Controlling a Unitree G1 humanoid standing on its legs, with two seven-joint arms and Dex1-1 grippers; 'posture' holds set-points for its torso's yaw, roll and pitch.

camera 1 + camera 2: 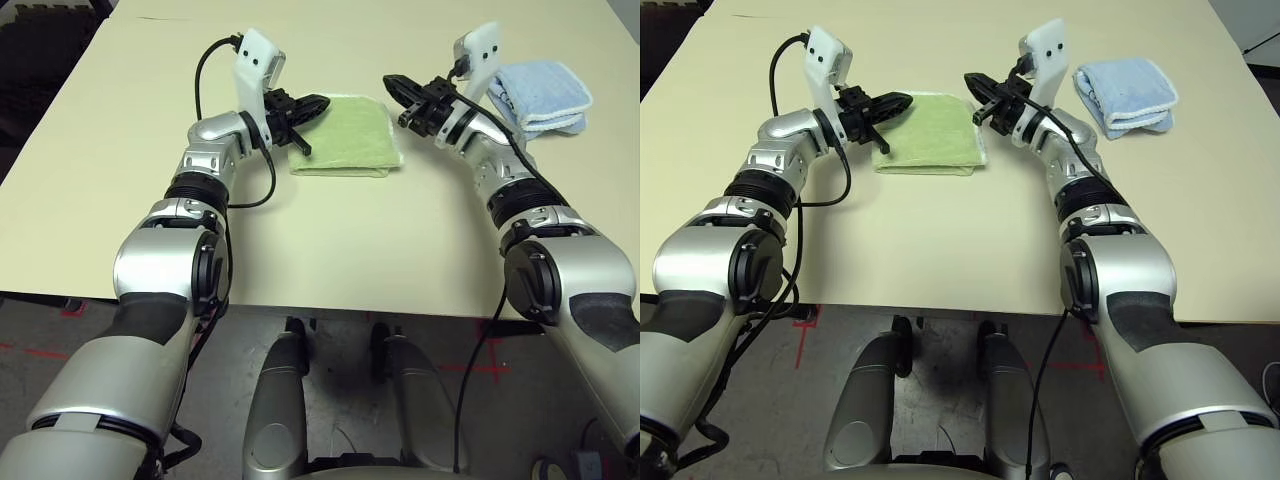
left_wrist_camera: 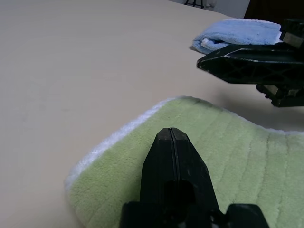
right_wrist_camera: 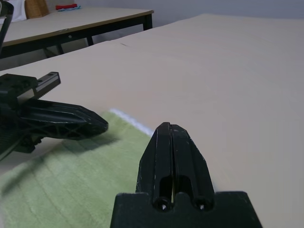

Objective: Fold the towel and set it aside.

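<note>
Hovered with left gripper [image 1: 318, 102] and right gripper [image 1: 392, 82] pinched empty over folded green towel [image 1: 345, 140]; likely needed regrasping, setting aside.

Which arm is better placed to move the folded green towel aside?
Probably left: the shut left gripper hangs over the green towel, while the shut right gripper is beside its far corner.

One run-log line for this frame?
towel: folded, flat on table | left gripper: shut, empty, over towel's left edge | right gripper: shut, empty, above right edge
</note>
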